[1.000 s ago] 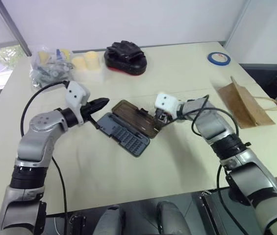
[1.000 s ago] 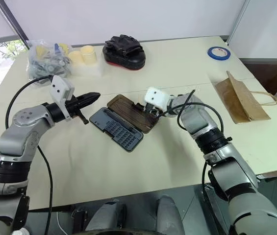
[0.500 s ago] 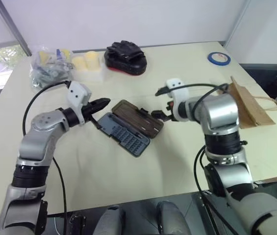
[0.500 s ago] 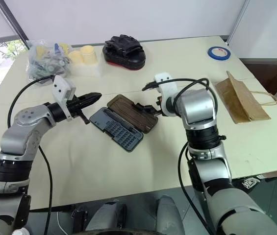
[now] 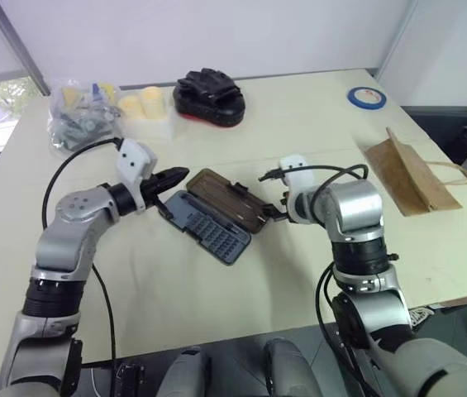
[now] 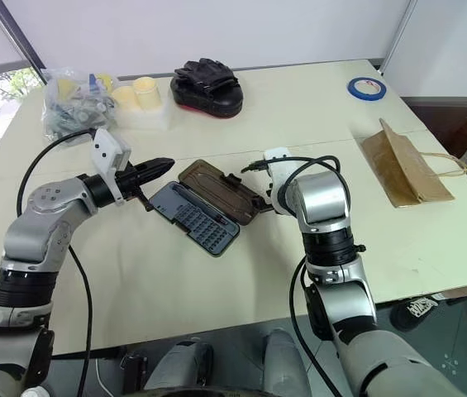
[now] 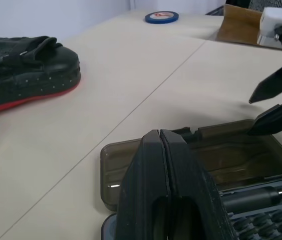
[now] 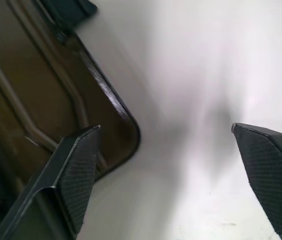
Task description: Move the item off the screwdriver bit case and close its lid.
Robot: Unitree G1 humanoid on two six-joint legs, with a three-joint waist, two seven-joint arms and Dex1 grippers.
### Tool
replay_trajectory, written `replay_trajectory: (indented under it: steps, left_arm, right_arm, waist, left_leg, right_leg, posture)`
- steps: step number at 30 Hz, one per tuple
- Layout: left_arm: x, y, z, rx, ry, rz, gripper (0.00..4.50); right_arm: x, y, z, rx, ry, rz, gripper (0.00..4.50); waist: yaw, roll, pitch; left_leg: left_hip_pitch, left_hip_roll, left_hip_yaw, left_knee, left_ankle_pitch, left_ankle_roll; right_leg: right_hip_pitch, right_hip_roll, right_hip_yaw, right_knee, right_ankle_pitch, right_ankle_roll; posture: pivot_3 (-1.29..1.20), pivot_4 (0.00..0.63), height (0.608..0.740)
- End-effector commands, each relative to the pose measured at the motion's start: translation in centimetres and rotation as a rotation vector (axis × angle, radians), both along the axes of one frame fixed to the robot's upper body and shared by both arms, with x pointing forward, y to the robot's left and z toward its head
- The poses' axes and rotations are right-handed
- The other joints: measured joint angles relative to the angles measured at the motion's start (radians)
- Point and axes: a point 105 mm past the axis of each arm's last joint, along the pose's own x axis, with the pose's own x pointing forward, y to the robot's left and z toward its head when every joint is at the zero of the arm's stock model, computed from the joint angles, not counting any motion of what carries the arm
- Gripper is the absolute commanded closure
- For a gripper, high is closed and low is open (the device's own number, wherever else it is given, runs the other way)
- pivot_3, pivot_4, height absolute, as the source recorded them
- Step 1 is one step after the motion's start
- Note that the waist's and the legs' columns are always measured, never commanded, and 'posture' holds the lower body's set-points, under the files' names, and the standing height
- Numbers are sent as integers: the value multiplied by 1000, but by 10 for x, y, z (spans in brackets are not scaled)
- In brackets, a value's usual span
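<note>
**Lid flat open, bag clear of the case**

Flat rectangular grey-blue plastic screwdriver bit case (image 5: 208, 230) lying open at mid-table on the cream tabletop (image 5: 299, 116), rows of small bits showing. Translucent smoky-brown plastic lid (image 5: 231, 201) folded back flat beside the tray, joined along the hinge edge, small black latch tab at its far rim. Small flat brown kraft paper bag with twine loop handles (image 5: 405, 172) well apart on the robot's right, near the table edge, touching nothing of the case.

Right gripper (image 8: 173, 175) angled down at the lid's outer corner, black fingers (image 8: 78, 172) spread wide, one over the corner, the other over bare table, nothing held. Left gripper (image 7: 163, 192) level just beside the case's near-left end, fingers pressed together, empty.

Judged by looks: case light and rigid, likely to skate on the smooth top under a sideways push. Lid thin, stiff, glossy, probably slippery to textured pads; hinge and latch tab the weak points. Best purchase probably under the free long edge near the corner, swinging it over, then pressing down by the latch. Bracing the tray with the left gripper probably wise.

No brand, label or legible writing made out on case, lid or bag.
</note>
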Motion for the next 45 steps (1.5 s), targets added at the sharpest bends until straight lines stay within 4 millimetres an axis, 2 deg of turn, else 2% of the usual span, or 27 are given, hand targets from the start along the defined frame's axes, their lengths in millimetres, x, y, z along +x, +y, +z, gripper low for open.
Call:
replay_trajectory:
  steps: [1,5,6,16,21,25,30,36,39,45]
  left_arm:
    - [-4,2,15,10,-70,7,4500]
    - [-4,3,15,12,-72,13,4500]
    - [-4,3,15,11,-72,13,4500]
    - [-5,6,15,7,-75,30,4500]
    - [-4,6,15,4,-78,35,4500]
    - [-3,5,15,3,-80,35,4500]
    - [-1,3,15,1,-84,33,4500]
    - [0,2,15,-1,-94,34,4500]
    - [0,2,15,-2,-99,37,4500]
    - [0,4,16,-3,-105,44,4500]
  right_arm:
    - [-2,-1,2,-43,-13,17,1984]
    - [-5,2,-4,-78,0,52,4079]
    - [-6,3,-5,-84,1,55,4460]
    - [-8,3,-8,-133,12,104,4460]
    - [-5,21,-1,-163,-72,309,4460]
    - [1,26,0,-211,-123,474,4460]
    - [18,21,6,-328,-198,679,4460]
    - [34,12,4,-414,-185,773,4460]
    - [31,16,0,-427,-188,876,4460]
    - [26,23,-2,-593,-279,1123,4460]
  waist:
    - [0,0,0]
    - [3,0,0]
    - [4,0,0]
    - [4,0,0]
    - [5,-1,0]
    - [0,-1,0]
    - [-3,-1,0]
    - [-1,-1,0]
    - [0,-1,0]
    - [0,-1,0]
  left_leg:
    - [0,0,0,0,0,0]
    - [0,0,-1,0,0,0]
    - [0,0,-1,0,0,0]
    - [1,-1,-1,1,0,0]
    - [1,-1,-1,1,0,0]
    - [2,-1,0,1,0,0]
    - [3,1,1,0,0,0]
    - [3,1,2,1,0,0]
    - [3,1,1,1,0,0]
    - [3,1,1,1,0,0]
  right_leg:
    - [0,0,0,0,0,0]
    - [1,0,0,0,0,0]
    - [1,0,0,0,0,0]
    - [2,0,0,0,0,0]
    - [2,0,0,-1,0,0]
    - [2,0,0,-2,0,0]
    - [2,1,0,-3,0,0]
    - [2,1,0,-3,0,0]
    - [2,1,0,-3,0,0]
    - [2,1,0,-4,0,0]
  posture:
    - [0,150,740]
    - [0,150,740]
    - [0,150,740]
    - [0,150,740]
    - [0,150,740]
    - [0,150,740]
    - [0,150,740]
    - [0,150,740]
    - [0,150,740]
    - [0,150,740]
